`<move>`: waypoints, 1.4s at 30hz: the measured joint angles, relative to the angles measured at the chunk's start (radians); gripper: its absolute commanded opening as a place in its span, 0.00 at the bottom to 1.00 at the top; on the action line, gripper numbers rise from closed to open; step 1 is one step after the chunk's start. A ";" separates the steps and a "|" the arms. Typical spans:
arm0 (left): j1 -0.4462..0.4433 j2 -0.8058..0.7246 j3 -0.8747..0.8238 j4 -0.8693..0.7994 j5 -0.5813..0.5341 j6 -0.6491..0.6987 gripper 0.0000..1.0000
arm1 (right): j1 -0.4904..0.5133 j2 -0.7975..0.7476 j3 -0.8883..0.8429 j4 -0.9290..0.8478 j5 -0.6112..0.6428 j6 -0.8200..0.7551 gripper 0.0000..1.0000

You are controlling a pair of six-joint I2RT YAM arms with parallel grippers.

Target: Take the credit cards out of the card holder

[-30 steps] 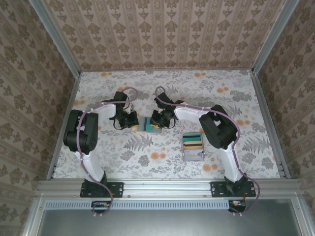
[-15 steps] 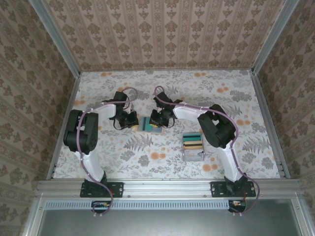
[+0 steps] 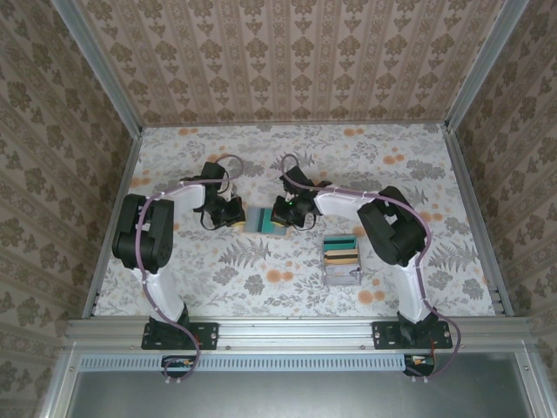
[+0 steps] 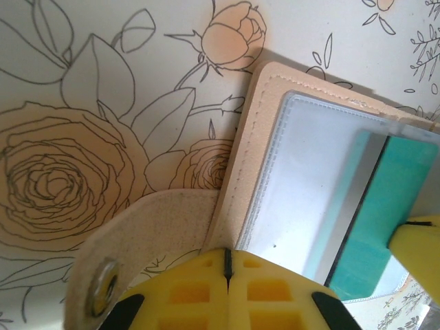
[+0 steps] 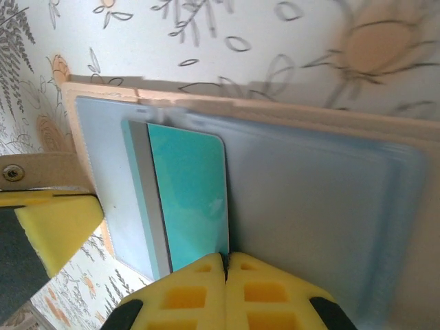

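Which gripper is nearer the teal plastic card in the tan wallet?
Right. The right gripper, shut, sits at the teal plastic card's edge. The left gripper, shut, is at the tan leather-like wallet's outer edge, apart from the card.

The bench (image 3: 261, 270) is white, printed with grey fern leaves and pale orange blooms; close up, the flowers are peach roses in thin dark outline. The walls (image 3: 287, 61) carry a beige-and-brown damask in vertical bands. The holder (image 4: 254, 137) is tan outside with pale stitching, a grey-blue lining and a silver snap (image 4: 103, 285). The card (image 5: 189, 199) is teal, with a grey band along one edge. The left pincer (image 4: 227, 265) and right pincer (image 5: 225, 265) are yellow over black. The left arm (image 3: 144, 235) and right arm (image 3: 392, 231) are black and white with mauve cables. The box (image 3: 341, 261) shows yellow, teal and dark stripes.
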 measured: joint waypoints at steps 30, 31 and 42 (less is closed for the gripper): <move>-0.002 -0.260 0.005 -0.033 0.027 -0.016 0.56 | -0.006 -0.506 -0.010 -0.453 0.204 -0.555 0.00; -0.002 -0.284 0.005 -0.032 0.031 -0.018 0.60 | 0.001 -0.528 -0.003 -0.479 0.216 -0.607 0.00; -0.002 -0.475 -0.052 -0.019 0.042 -0.023 1.00 | 0.058 -0.772 -0.090 -0.705 0.315 -1.207 0.00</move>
